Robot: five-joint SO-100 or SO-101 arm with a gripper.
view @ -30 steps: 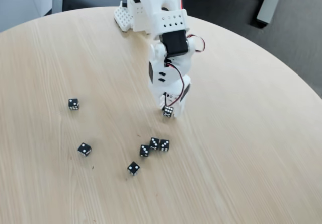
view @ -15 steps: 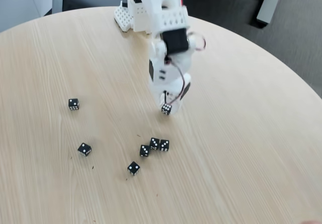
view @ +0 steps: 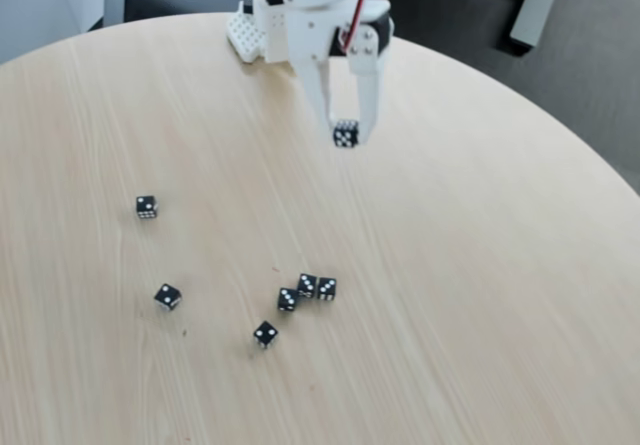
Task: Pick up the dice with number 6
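We've got a round wooden surface (view: 480, 265), the white pincer (view: 346, 137) up near its far edge, closed on the dice with number 6 (view: 345, 134), lifted off the wood. Six other black dice (view: 306, 286) lie below.

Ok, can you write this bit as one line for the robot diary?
tool: shut on die | die: off table | loose dice: six on table

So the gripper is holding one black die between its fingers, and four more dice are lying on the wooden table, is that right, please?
Not quite: the fixed view shows six dice on the table, not four. The gripper does hold one black die between its fingers.
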